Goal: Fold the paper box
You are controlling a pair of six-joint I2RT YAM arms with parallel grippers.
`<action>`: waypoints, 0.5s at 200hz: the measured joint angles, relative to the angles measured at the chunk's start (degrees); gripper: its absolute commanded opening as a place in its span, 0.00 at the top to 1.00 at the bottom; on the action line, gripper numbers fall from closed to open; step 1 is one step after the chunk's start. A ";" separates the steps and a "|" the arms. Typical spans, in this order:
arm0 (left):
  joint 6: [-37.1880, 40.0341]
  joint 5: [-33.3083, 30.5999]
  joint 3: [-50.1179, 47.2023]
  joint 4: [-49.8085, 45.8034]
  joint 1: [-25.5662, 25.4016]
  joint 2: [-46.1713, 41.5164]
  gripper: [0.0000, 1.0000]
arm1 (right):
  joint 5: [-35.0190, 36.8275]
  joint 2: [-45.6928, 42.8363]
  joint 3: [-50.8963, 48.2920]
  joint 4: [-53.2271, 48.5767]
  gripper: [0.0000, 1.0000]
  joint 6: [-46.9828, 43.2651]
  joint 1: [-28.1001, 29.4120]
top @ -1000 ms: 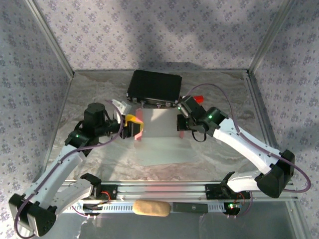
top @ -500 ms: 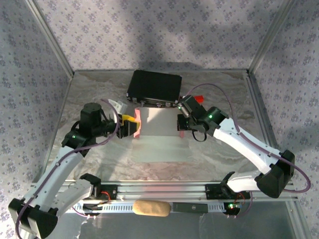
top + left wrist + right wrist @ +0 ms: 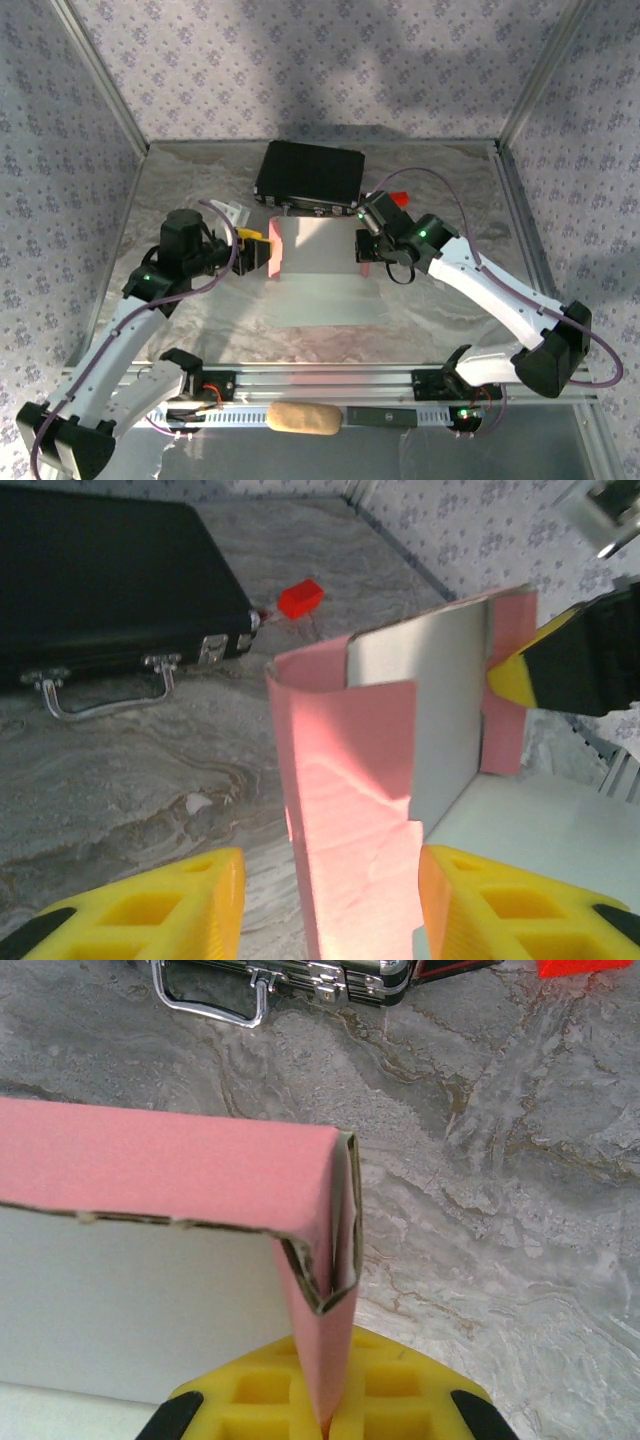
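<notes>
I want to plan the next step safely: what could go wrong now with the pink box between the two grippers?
1. The left gripper stands open astride a raised flap of the paper box; closing off-centre may crease the thin card away from its fold.
2. The right gripper pinches just a narrow corner fold; a pull from the left could slip or tear it.
3. The black case lies just behind; a pushed wall might catch its handle.

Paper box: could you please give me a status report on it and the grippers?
Right gripper shut on paper box, right corner. Left gripper open, astride left flap. Back wall upright, base flat. Black case close behind.
</notes>
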 measured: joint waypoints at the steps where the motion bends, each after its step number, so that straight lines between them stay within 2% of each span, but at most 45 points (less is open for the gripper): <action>1: -0.11 0.00 -0.09 0.09 0.00 0.07 0.52 | -0.02 0.00 0.00 0.00 1.00 0.00 -0.02; 100: -0.48 0.17 -1.90 3.04 0.11 4.31 0.50 | -0.68 0.00 0.39 0.02 1.00 -0.35 -0.02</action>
